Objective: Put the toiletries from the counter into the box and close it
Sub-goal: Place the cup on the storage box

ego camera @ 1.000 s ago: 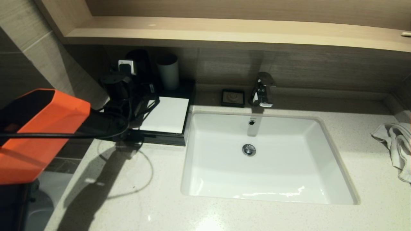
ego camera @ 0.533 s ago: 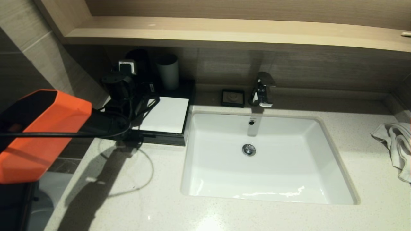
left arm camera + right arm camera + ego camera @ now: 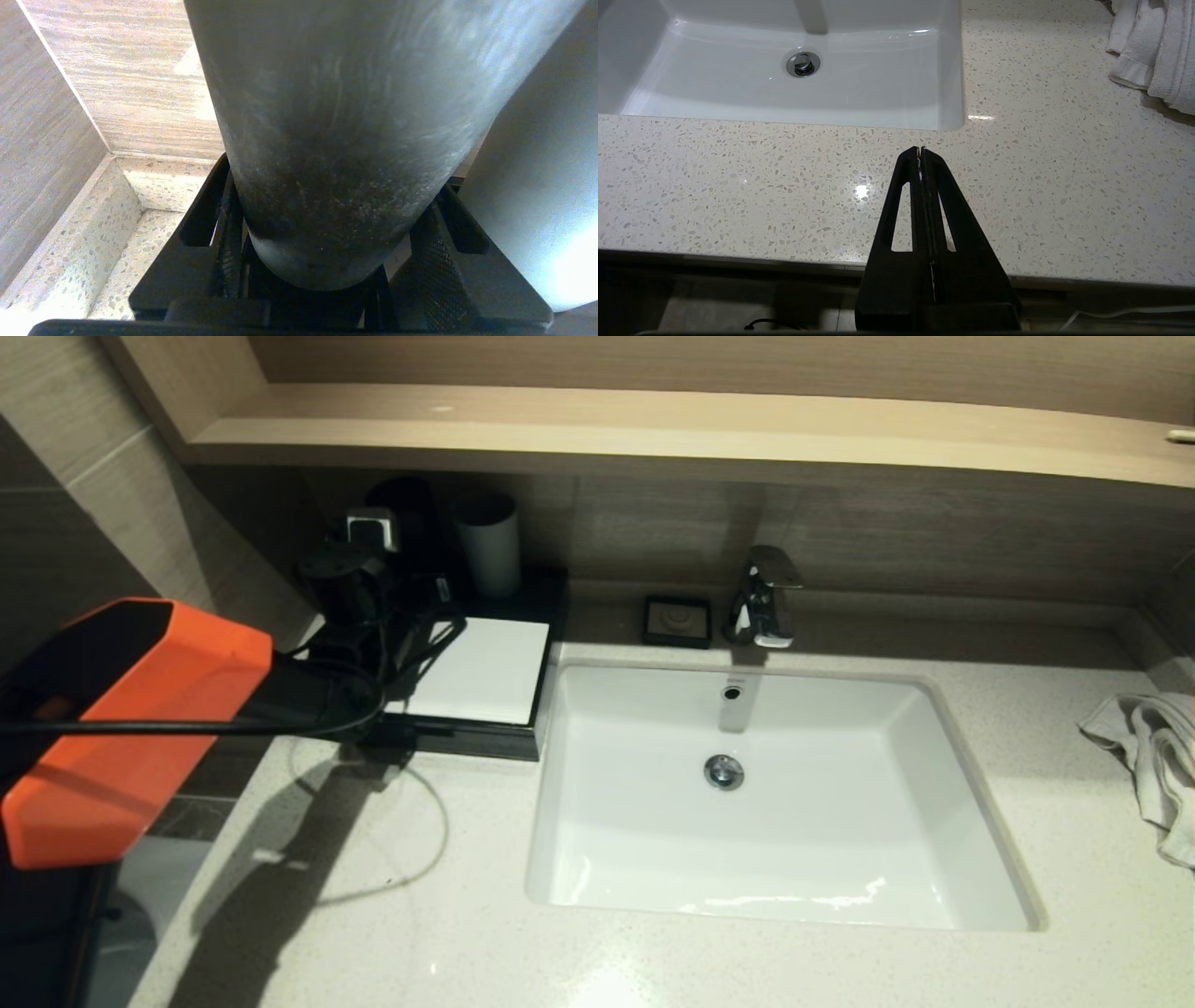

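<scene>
No toiletries show in any view. The box [image 3: 485,674], black with a white top panel, sits at the back left of the counter [image 3: 448,915], with its front drawer pushed in. Over the box's back left corner, my left gripper [image 3: 397,583] is shut on a dark cup [image 3: 327,140]. This cup fills the left wrist view, with a finger pressed to each side. A lighter grey cup [image 3: 488,546] stands just beside it. My right gripper [image 3: 920,150] is shut on nothing and hovers over the counter's front edge, near the sink's [image 3: 943,70] right corner.
A white sink [image 3: 934,775] is set into the middle of the counter, with a chrome tap [image 3: 766,597] behind it. A small black soap dish [image 3: 677,621] lies left of the tap. A white towel [image 3: 1144,747] is bunched at the far right. A wooden shelf [image 3: 653,429] overhangs the back wall.
My left arm has barely moved, with the dark cup still in its grip. Nothing else has moved.
</scene>
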Robot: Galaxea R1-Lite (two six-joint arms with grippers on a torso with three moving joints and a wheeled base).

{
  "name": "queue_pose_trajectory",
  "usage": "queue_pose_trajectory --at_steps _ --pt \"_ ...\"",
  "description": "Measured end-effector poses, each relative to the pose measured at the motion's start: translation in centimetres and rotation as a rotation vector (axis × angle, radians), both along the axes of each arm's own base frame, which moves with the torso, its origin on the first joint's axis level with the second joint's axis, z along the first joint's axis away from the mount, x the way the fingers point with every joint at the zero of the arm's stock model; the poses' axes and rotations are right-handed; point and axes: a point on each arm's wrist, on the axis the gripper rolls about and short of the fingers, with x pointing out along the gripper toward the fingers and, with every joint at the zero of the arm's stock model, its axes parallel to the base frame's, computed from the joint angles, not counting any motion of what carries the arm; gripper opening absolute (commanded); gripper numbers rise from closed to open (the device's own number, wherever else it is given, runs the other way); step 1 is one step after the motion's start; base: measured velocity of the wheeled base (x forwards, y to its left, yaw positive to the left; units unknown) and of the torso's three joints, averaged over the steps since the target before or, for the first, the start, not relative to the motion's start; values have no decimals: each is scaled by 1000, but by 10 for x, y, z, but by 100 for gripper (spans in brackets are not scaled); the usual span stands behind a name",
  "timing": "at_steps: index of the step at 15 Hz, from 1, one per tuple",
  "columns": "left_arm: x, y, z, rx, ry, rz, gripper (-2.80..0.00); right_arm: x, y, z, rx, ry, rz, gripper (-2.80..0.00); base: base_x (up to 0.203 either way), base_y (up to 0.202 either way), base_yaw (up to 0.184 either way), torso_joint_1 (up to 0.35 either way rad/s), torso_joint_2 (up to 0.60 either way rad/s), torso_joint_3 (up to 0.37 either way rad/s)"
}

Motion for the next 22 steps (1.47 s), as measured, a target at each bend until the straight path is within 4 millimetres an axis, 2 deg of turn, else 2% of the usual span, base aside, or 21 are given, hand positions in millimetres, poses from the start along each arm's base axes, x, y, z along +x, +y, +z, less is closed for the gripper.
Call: queue_pose_trajectory --at_steps 22 --pt "-2 -13 -2 0 4 -24 -280 0 0 0 -1 0 0 -280 0 0 0 0 0 0"
